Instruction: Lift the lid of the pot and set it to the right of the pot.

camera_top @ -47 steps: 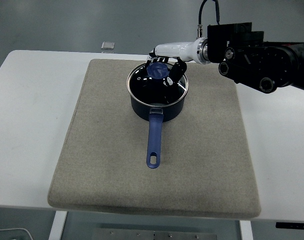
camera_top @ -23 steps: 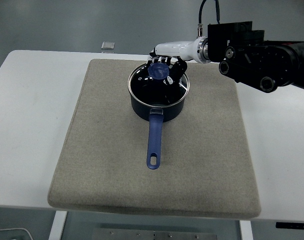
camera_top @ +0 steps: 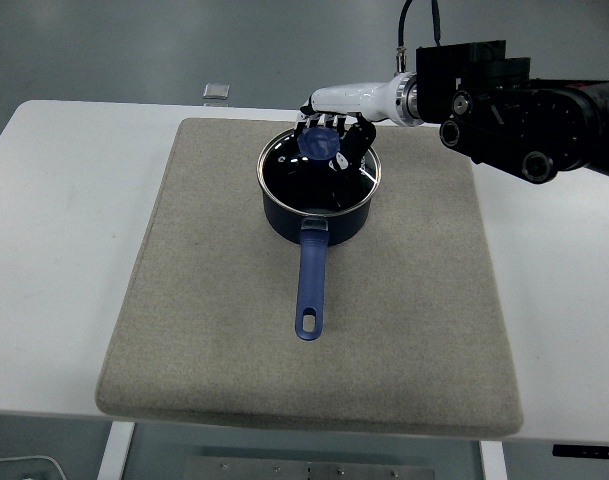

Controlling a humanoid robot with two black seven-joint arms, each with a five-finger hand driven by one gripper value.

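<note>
Right, here is how it stands.
Right hand (camera_top: 329,125): reaching in from the right edge, it sits over the far side of the pot, fingers curled down around the blue knob (camera_top: 317,143) of the lid; it looks like a grip on the knob, though the contact itself is partly hidden.
Lid (camera_top: 319,172): glass with a metal rim, lying on the pot, perhaps tipped a touch, too fine to call.
Pot (camera_top: 316,215): dark blue, on the far half of the mat, its long blue handle (camera_top: 310,285) pointing toward the near edge.
Mat (camera_top: 224,340): grey, covering the middle of the white table (camera_top: 54,250); the stretch to the right of the pot is bare.
Far edge: a small grey object (camera_top: 216,91) just beyond the table, well apart from the action.
Left arm: not showing.
Progress: early going, I'd say. The grasp seems made; the lift, the carry to the right and the set-down are all left.
</note>
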